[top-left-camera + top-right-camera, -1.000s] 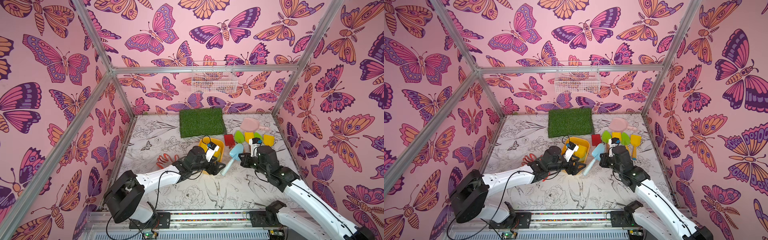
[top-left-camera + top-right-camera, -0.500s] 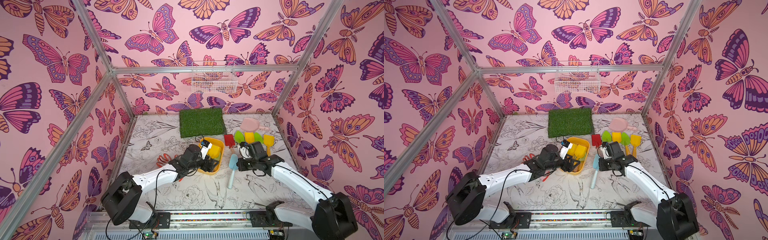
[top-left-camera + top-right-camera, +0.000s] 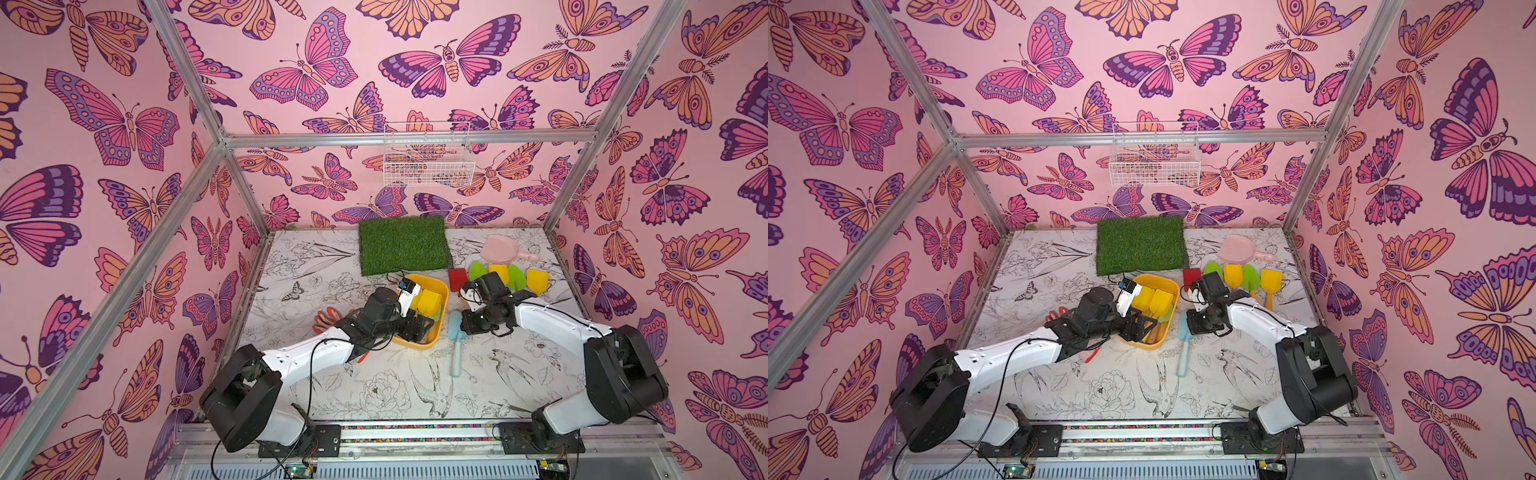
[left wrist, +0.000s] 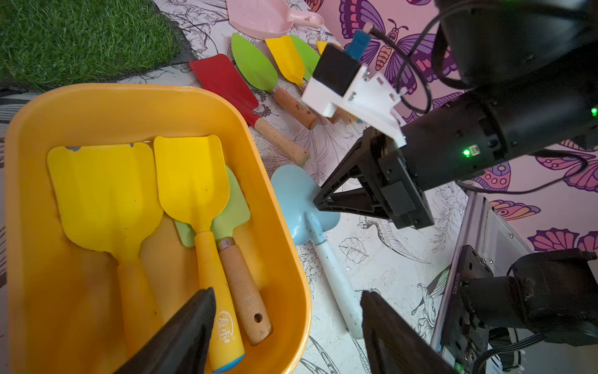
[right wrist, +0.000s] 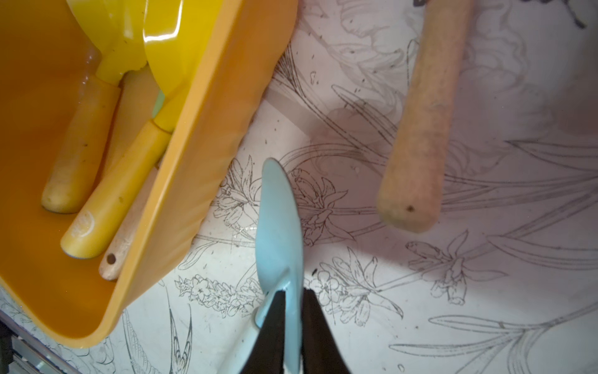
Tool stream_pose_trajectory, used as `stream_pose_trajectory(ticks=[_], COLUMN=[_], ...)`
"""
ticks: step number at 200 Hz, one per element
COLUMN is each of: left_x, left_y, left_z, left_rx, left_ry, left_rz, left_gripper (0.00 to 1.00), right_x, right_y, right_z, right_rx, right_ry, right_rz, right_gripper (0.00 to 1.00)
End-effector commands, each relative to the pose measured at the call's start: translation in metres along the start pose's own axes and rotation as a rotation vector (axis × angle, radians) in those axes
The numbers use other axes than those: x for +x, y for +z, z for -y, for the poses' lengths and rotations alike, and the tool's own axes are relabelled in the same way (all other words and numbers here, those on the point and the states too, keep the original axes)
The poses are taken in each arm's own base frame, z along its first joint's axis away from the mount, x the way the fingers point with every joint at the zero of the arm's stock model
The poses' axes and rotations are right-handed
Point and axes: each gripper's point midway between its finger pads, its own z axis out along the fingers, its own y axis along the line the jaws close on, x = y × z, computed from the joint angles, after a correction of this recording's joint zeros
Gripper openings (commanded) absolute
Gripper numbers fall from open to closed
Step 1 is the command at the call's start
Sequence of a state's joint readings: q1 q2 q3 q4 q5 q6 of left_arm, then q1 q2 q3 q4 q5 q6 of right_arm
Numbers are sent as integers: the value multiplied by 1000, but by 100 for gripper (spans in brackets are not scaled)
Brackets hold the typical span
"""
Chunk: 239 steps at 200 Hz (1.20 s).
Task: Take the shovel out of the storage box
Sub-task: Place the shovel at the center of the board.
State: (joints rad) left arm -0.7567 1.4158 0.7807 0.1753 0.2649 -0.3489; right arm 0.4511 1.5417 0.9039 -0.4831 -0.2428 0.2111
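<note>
evidently the blue shovel (image 3: 456, 345) was out: it lay tipped on its side on the table (image 3: 374, 395) just beside the box (image 4: 136, 94), blade away from the robot, handle toward it. the right gripper (image 5: 293, 293) sat low at the blade's edge, its fingers (image 5: 275, 327) set narrowly on either side of it. i could not tell whether they pinched it or merely flanked it. the left gripper (image 4: 287, 293) hung over the near end of the box, jaws wide apart and holding nothing. two yellow shovels (image 4: 191, 181) and a green one (image 4: 233, 210) lay inside.

the step in hand looked like the release. to do it well, the right jaws would need to part clear of the blade before any lift, or the edge could catch and drag the shovel against the box wall. a straight rise would suit, minding the wooden handle (image 5: 417, 129) close by. the left arm ought to wait, since the two wrists stood near each other.
</note>
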Motion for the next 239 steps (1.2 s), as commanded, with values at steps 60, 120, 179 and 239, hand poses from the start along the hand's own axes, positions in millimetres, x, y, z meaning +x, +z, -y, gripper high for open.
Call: stream_pose_trajectory(ticks=[60, 120, 179, 239], left_x=[3, 10, 27, 48], left_y=[-7, -3, 14, 44], left_z=[-20, -37, -47, -58], left_rx=[-87, -166, -199, -209], left_ry=[-31, -48, -92, -145], left_rz=[-22, -71, -175, -298], left_gripper=[76, 76, 70, 67], right_x=[-27, -31, -28, -22], right_y=[-25, -74, -83, -83], right_z=[-2, -10, -11, -12], right_rx=[25, 16, 8, -8], right_ry=[28, 42, 51, 53], right_rz=[95, 250, 283, 285], right_gripper=[34, 38, 40, 40])
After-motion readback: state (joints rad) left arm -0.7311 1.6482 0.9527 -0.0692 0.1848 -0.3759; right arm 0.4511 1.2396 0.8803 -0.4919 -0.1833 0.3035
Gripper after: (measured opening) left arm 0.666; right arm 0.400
